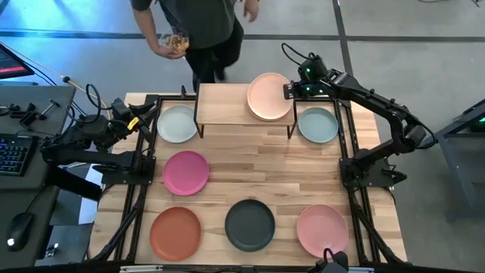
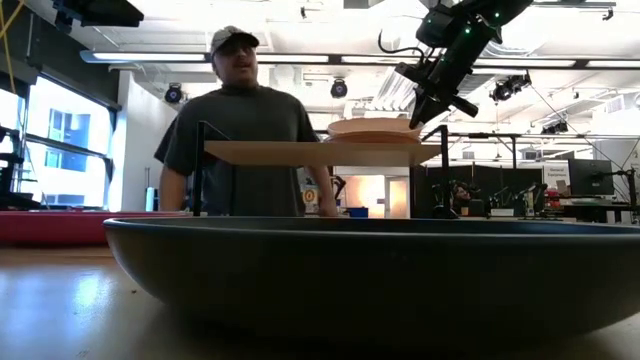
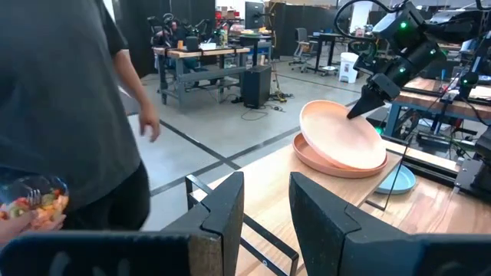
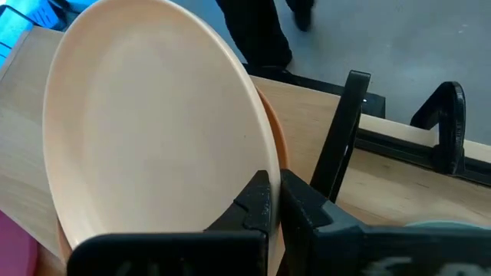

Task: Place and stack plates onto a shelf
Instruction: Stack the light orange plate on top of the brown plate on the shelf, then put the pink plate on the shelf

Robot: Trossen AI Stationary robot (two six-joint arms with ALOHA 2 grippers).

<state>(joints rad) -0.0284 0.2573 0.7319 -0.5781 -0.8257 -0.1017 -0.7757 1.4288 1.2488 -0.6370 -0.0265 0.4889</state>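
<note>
Butcher-block tabletop (image 1: pixel 288 171) below — my right gripper (image 1: pixel 290 90) pinches the stiff, slippery peach plate (image 1: pixel 268 95) by its three-o'clock rim; left gripper (image 1: pixel 153 111) waits, parted.

Ceiling strip lights (image 2: pixel 330 62) are lighting the room brightly and evenly. Glare is washing the near tabletop (image 2: pixel 60 310) in the low view, where the close charcoal plate (image 2: pixel 370 275) is looming soft and unfocused.
</note>
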